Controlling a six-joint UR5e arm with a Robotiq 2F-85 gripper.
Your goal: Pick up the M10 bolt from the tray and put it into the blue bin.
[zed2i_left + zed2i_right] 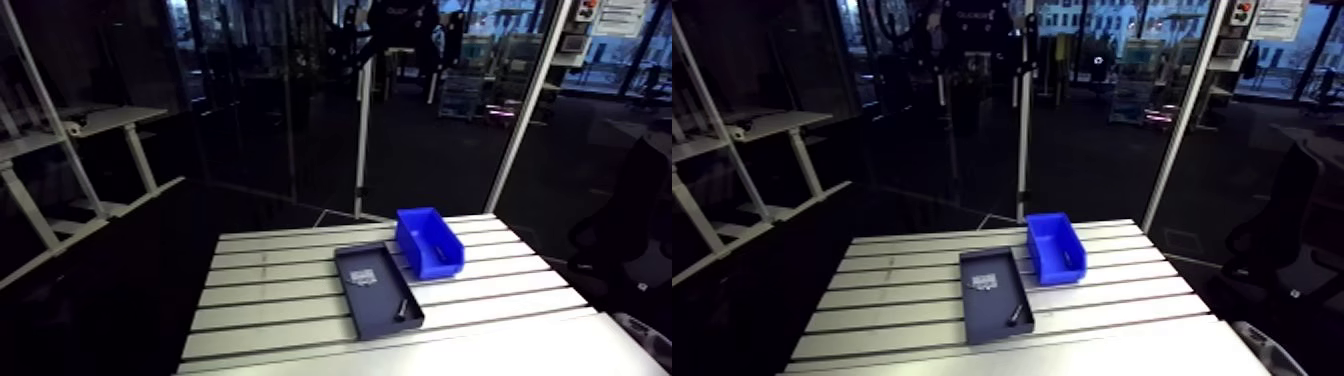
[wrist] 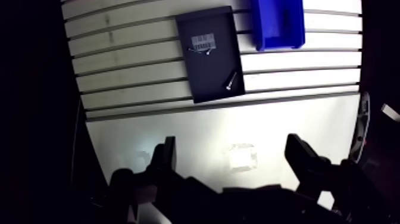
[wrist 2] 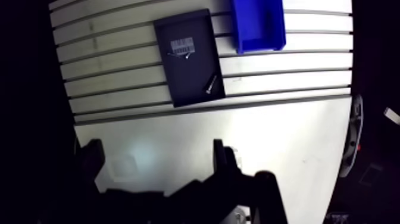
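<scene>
A dark rectangular tray (image 1: 372,300) lies on the slotted table, with the blue bin (image 1: 428,242) close beside its far right corner. The M10 bolt (image 1: 401,308), a short dark bolt with a bright head, rests in the tray's near end. In the wrist view the bolt (image 2: 231,80) shows in the tray (image 2: 208,74) well ahead of my gripper (image 2: 233,156). The gripper hangs high above the table's smooth near edge. Its fingers (image 2: 166,158) stand wide apart with nothing between them, so it is open. The bin (image 2: 277,24) lies ahead and to the right of the tray.
A white label with small bright parts (image 2: 202,43) sits at the tray's far end. The slotted aluminium table (image 1: 270,290) stretches bare to the left of the tray. A smooth plate (image 2: 196,131) forms its near edge. A slanted post (image 1: 525,110) rises behind the bin.
</scene>
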